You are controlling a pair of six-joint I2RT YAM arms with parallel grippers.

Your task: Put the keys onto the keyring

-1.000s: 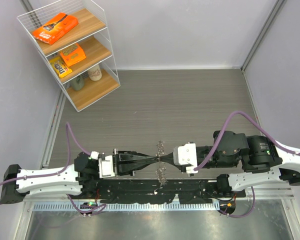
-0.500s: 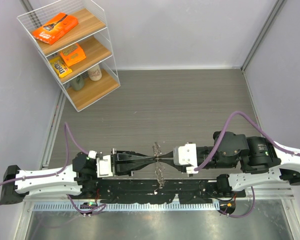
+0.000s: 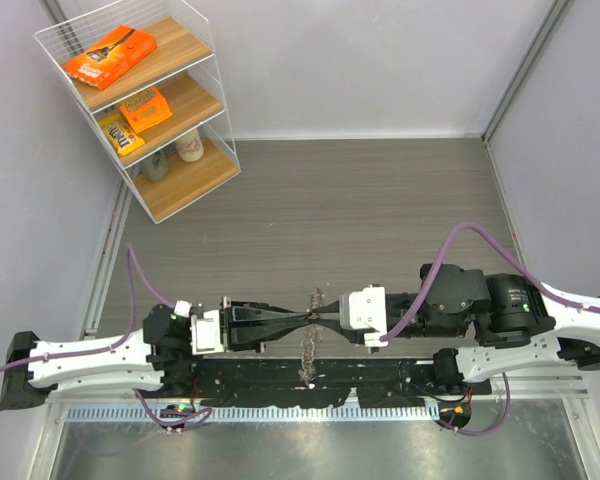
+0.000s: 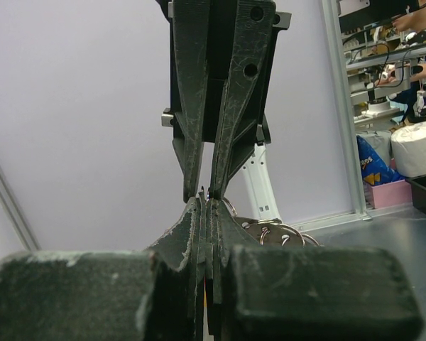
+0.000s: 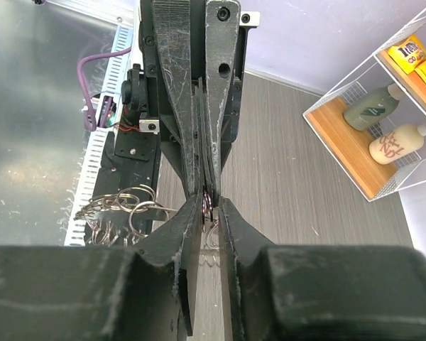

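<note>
The 2 arms meet tip to tip in the lower middle of the top view, with the keyring (image 3: 306,348) draped through the meeting point. Its strung metal pieces hang above and below the tips, off the counter (image 3: 330,220). The left end effector (image 3: 298,321) is clamped fully together on part of that loop. The right end effector (image 3: 323,319) has its fingers (image 5: 187,213) drawn almost together on a thin sliver of metal, and I cannot tell whether that is a key or ring wire. Neither of the 2 keys can be picked out with certainty in any view. The step in hand looks like threading a key onto the ring coil. Doing it well probably means the left grip holds rigid while the right makes small feeding motions along the coil. Both pinches should sit close to the tips so the wire does not twist. The main risk is the floppy loop swinging and levering the small piece out, so pulling apart should be gentle.
</note>
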